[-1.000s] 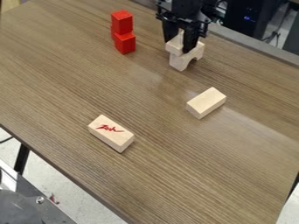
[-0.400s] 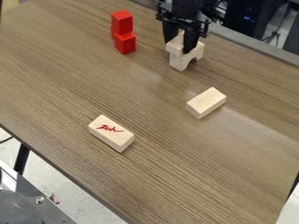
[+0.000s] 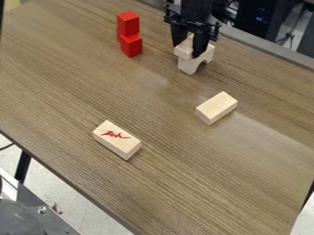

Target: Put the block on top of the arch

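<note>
My gripper [image 3: 189, 47] is near the top of the camera view, pointing down over the arch. A pale wooden block [image 3: 182, 49] sits between its fingers, which are closed against it and cover part of it. That block rests on top of the pale wooden arch [image 3: 187, 66], which stands upright on the table with its curved opening facing the lower right.
Another plain wooden block [image 3: 216, 108] lies below and right of the arch. A wooden block with red marking [image 3: 116, 139] lies lower left. Red blocks [image 3: 131, 45] are stacked left of the arch. The wooden table [image 3: 67, 87] has its far edge just behind the gripper.
The gripper and blocks show almost no movement. A dark strip has come in at the upper left edge of the view.
</note>
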You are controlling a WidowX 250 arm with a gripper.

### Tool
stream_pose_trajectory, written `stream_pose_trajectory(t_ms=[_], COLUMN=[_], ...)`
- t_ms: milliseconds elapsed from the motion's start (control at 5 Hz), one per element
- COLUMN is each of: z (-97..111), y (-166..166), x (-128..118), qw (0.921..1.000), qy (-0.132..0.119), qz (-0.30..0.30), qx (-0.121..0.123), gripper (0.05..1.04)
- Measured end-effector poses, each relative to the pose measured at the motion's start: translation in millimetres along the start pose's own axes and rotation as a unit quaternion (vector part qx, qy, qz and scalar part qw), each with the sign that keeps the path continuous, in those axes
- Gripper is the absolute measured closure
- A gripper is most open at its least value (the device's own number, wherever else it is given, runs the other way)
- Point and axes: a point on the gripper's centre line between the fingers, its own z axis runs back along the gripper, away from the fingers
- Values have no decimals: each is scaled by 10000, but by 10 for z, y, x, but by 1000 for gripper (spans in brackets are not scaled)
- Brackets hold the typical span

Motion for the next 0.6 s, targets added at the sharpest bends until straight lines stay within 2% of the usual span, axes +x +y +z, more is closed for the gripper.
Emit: stream_pose_trajectory(t_ms=[200,400,600], z=[-90,-90,-107], y=[-37,-27,-41], x=[-13,-7,-22], qw=[9999,9999,9999], qy=[153,135,150], qz=[-26,-33,-9], qx=[-32,-2,-44], gripper=[176,77,84])
